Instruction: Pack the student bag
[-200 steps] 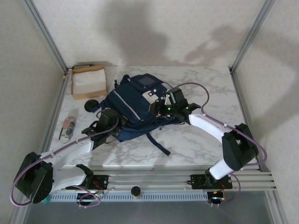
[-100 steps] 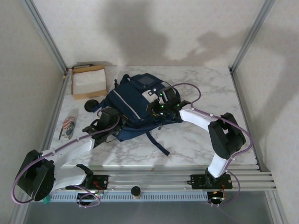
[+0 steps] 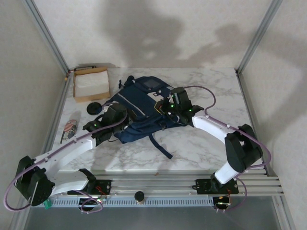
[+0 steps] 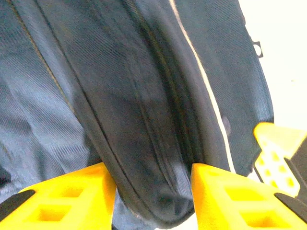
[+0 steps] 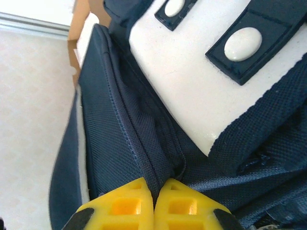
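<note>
The student bag (image 3: 144, 108), navy with white patches, lies in the middle of the marble table. My left gripper (image 3: 117, 115) is at its near-left side. In the left wrist view the left gripper (image 4: 153, 191) stands open, and a thick dark fold of the student bag (image 4: 134, 96) fills the gap between the yellow fingers. My right gripper (image 3: 165, 106) sits at the bag's right side by the white patches. In the right wrist view the right gripper (image 5: 154, 191) is shut, pinching a navy seam of the student bag (image 5: 115, 134) just below a white patch (image 5: 192, 81).
A shallow brown cardboard box (image 3: 90, 85) stands at the back left. A black round object (image 3: 92, 109) and a flat patterned item (image 3: 69, 130) lie left of the bag. A dark strap (image 3: 160, 146) trails toward the near edge. Metal frame posts border both sides.
My right gripper has closed on the bag's seam near the white patches. My left gripper has opened from shut and shifted a little up along the bag's left side.
</note>
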{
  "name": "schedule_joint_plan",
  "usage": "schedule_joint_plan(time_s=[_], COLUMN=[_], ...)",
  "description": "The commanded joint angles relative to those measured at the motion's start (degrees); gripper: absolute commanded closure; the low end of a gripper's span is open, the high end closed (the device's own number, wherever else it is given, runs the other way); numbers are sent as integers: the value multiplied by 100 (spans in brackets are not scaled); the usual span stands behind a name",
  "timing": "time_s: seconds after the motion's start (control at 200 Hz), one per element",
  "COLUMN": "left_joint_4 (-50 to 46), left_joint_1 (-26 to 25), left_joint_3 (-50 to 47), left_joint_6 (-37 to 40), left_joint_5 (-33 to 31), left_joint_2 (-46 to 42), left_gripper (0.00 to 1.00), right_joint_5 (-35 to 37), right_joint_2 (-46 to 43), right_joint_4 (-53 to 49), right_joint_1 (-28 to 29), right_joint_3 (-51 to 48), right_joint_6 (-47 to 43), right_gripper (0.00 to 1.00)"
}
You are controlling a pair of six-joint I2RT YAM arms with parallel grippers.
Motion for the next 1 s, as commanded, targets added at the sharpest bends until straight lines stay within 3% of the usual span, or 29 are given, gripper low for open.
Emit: schedule_joint_plan(time_s=[0.0,0.14,0.29,0.516,0.666,0.996], left_joint_4=[-311,-835,-544,-1091,-816,-272], left_joint_1=[-573,-1226,-1515,-1457,-1302,-1451], left_joint_3=[295,808,1399,1912,1709,1313], left_joint_6=[-350,-749,-691,-965,-1252,-2443], left_joint_5=[-161,-1034,-1075,-1653,-1631,-1865], left_joint_2=[-205,60,743,1460,1478,1531], left_gripper=[53,52,52,57,60,64], right_joint_5=[-449,-543,-555,-601,-542,-419], right_joint_2=[-404,-429,-462,-529,-666,-776], right_joint_4=[834,1077,1184,1200,1255,1531], right_joint_1=[68,62,73,66,66,105], right_joint_3=[160,16,-62,-81,-126,-373], right_joint_6=[437,584,707,774,753,1016], right_gripper=[100,100,100,100,100,100])
